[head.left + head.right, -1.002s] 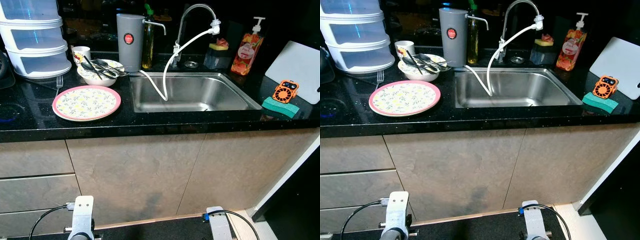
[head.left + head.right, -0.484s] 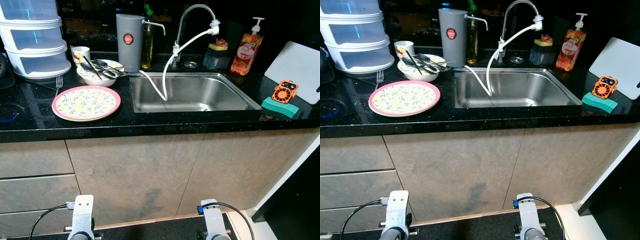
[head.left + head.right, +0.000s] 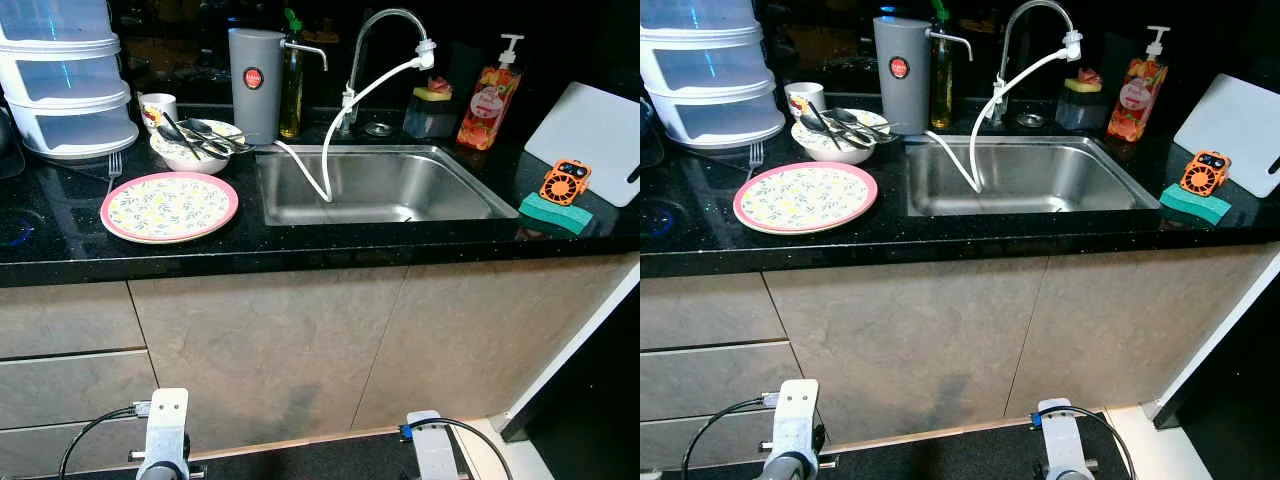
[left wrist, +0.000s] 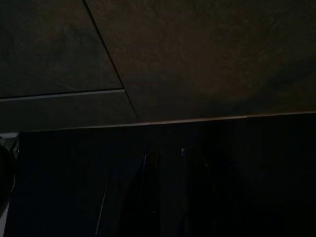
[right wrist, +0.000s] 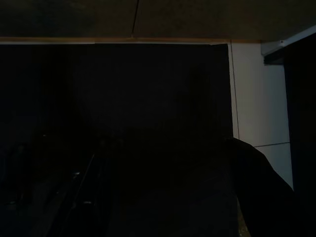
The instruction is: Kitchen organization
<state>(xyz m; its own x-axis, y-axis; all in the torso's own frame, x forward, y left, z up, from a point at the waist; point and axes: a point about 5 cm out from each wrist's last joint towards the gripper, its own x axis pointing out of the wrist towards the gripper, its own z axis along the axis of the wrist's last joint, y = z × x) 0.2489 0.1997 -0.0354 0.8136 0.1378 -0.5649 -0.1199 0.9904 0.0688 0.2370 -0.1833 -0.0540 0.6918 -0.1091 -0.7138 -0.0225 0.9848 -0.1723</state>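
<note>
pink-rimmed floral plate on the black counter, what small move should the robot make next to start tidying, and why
Probably raise the left arm toward the pink-rimmed floral plate. Both arms hang low in front of the cabinet, the right arm too. The plate lies flat on the black counter, on the robot's left beside the steel sink, with nothing on it.

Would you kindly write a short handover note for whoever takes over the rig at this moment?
Both arms hang idle low in front of the cabinet; nothing is held as far as the views show, and the wrist views are too dark to judge the fingers.
On the black counter: floral plate left of the sink; bowl full of cutlery behind it; a fork and a mug nearby.
Right of the sink: green sponge with an orange gadget on it.
Done: nothing visibly.
Left: dishes and cutlery still to sort.
</note>
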